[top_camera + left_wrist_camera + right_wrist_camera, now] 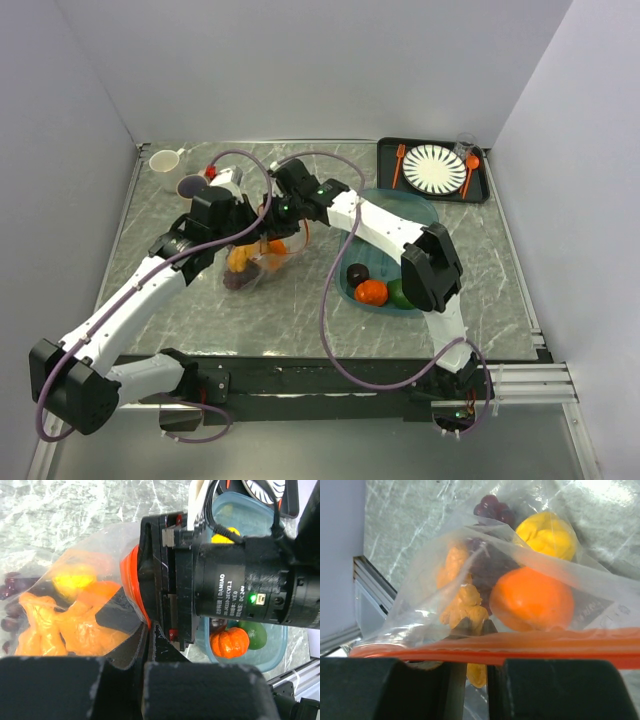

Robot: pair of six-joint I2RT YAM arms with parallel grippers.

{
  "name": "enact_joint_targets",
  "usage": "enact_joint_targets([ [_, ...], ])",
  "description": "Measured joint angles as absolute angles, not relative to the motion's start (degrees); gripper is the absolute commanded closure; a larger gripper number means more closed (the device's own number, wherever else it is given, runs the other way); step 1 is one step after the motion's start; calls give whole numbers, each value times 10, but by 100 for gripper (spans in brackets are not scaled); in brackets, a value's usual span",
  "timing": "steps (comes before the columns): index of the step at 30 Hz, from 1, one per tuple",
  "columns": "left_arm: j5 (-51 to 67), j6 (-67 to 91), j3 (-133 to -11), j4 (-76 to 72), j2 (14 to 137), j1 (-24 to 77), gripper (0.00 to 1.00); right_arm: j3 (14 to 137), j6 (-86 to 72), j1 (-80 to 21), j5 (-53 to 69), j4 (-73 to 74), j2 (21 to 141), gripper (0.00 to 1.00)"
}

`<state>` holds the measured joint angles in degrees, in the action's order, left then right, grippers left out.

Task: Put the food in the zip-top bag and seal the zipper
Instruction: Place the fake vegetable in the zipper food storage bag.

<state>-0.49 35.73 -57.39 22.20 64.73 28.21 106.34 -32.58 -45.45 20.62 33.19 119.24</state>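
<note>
Zip-top bag (427, 587) sits pinched in left end effector (142, 662), right end effector (476, 664) slightly parted at zipper (550, 650).

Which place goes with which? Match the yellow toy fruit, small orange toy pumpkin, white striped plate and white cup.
1 yellow toy fruit
2 small orange toy pumpkin
3 white striped plate
4 white cup

A dark rectangular tray
B clear plastic zip-top bag
C marble table, far-left corner
D translucent teal tray

Pairs: 1-B, 2-D, 3-A, 4-C
</note>
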Motion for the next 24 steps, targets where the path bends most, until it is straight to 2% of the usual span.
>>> enact_joint_targets([
  [3, -9, 358, -571, 222, 643, 282, 99, 1048, -335, -457, 206, 318, 1190, 72],
  [6, -9, 358, -571, 222, 639, 282, 99, 1048, -335, -463, 205, 318, 1191, 62],
  [10, -15, 357, -571, 225, 633, 281, 99, 1047, -331, -463, 203, 320, 1191, 43],
  [13, -20, 357, -571, 227, 628, 279, 98, 1042, -330, -460, 204, 320, 1191, 33],
  [15, -23, 356, -571, 230, 626, 278, 98, 1035, -330, -458, 207, 317, 1190, 32],
  [18, -22, 357, -571, 233, 626, 278, 98, 1016, -331, -457, 209, 308, 1182, 33],
  [19, -22, 358, -571, 233, 626, 279, 98, 1006, -332, -457, 208, 305, 1176, 43],
  [20, -20, 358, -571, 232, 626, 280, 98, 996, -333, -457, 206, 303, 1168, 49],
  [21, -18, 360, -571, 230, 625, 281, 98, 988, -332, -457, 205, 299, 1160, 60],
  [24, -18, 361, -571, 229, 625, 283, 98, 951, -338, -451, 217, 284, 1119, 74],
])
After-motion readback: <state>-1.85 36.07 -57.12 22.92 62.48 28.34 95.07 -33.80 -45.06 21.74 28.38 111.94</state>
